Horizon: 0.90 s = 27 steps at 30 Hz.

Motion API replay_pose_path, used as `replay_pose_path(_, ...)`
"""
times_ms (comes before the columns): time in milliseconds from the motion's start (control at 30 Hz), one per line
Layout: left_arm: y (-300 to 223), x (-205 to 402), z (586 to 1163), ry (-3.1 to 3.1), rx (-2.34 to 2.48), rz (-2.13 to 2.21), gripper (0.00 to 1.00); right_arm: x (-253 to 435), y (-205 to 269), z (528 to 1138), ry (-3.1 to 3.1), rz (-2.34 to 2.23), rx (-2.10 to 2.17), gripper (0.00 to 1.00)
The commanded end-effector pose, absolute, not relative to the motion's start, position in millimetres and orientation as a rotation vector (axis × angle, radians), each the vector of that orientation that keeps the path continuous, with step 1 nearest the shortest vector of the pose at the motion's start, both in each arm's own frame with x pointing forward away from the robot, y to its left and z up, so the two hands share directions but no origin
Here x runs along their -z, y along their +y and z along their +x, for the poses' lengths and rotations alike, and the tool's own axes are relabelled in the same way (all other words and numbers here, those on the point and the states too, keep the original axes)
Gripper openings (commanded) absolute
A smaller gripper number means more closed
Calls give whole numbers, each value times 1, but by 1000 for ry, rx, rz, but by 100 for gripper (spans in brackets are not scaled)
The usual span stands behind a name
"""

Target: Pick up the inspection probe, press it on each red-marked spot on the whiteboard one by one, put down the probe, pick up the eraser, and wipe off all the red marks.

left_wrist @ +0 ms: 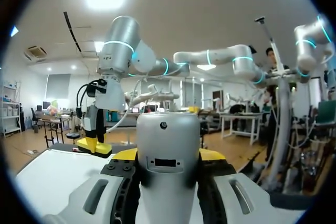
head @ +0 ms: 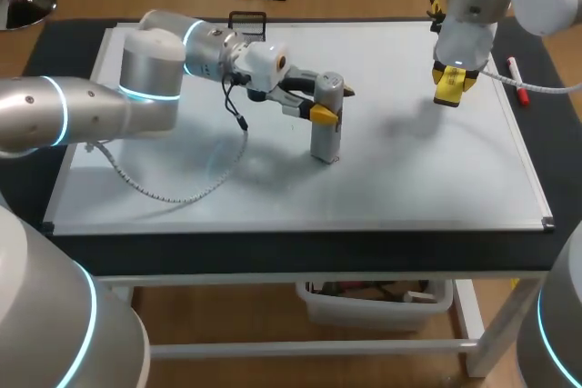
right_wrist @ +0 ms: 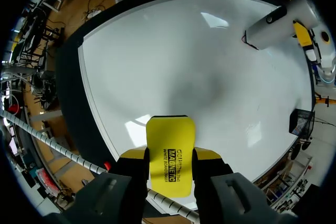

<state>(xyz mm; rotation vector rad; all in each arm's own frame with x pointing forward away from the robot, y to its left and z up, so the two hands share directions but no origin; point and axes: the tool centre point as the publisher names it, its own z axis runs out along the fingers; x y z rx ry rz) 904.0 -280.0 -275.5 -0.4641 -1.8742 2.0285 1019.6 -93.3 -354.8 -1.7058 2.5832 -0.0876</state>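
With my left jaws clamped on the probe [head: 326, 134] mid-whiteboard [head: 436, 179] and my right jaws gripping the eraser [head: 448, 86], I feared an early wipe would clash the arms.

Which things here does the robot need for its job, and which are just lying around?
For the job: inspection probe, held by the left gripper; eraser, held by the right gripper; whiteboard.
Just lying about: marker pen beside the board; small black stand at its far edge.

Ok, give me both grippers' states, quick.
Left gripper: shut on the inspection probe.
Right gripper: shut on the yellow eraser.
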Motion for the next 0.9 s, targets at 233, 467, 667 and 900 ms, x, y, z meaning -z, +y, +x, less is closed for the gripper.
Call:
replay_pose_path(233, -242, 255, 932, -1968, -2103, -420, 0, 354, -94, 1020, 2581, -1710, 89, 0)
replay_pose_path(467, -211, 245, 967, -2066, -2168, -344, 0, 354, -94, 1020, 2581, -1710, 89, 0)
replay_pose_path(667, -177, 237, 999, -2142, -2224, -262, 0, 354, -94, 1020, 2581, -1710, 89, 0)
replay_pose_path(900, -144, 235, 1030, -2209, -2255, -163, 0, 354, -94, 1020, 2581, -1710, 89, 0)
